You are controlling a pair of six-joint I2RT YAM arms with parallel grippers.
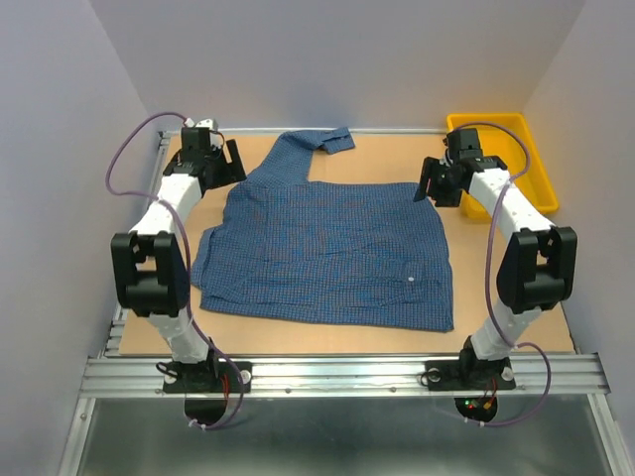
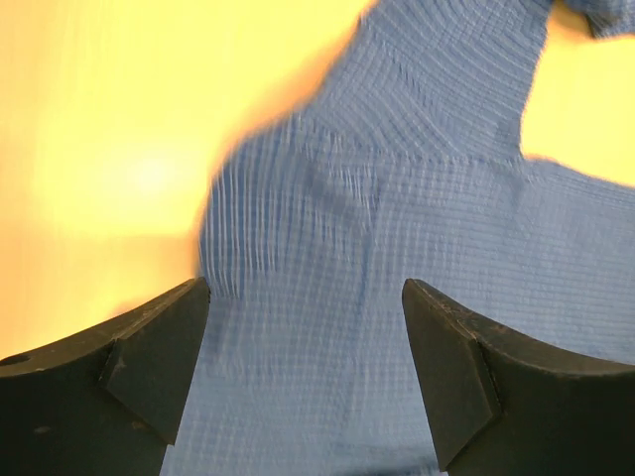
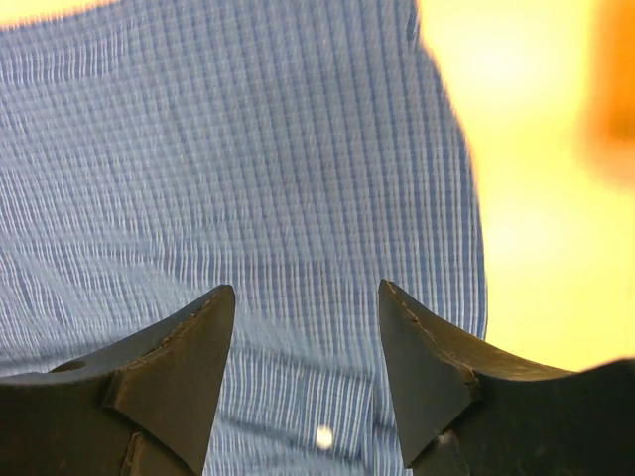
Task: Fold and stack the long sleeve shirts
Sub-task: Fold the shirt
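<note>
You are early in the fold. The blue check shirt [image 1: 327, 253] lies spread mid-table [image 1: 516, 332], with one sleeve angled toward the far edge. Your left gripper [image 1: 226, 164] and right gripper [image 1: 437, 183] hover at its far corners, fingers spread and holding nothing. Next, probably, you lower both and pinch the cloth.

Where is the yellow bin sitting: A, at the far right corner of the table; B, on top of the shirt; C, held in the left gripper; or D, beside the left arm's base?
A: in the top view the yellow bin sits at the far right corner, apart from the blue shirt spread out in the middle.
</note>
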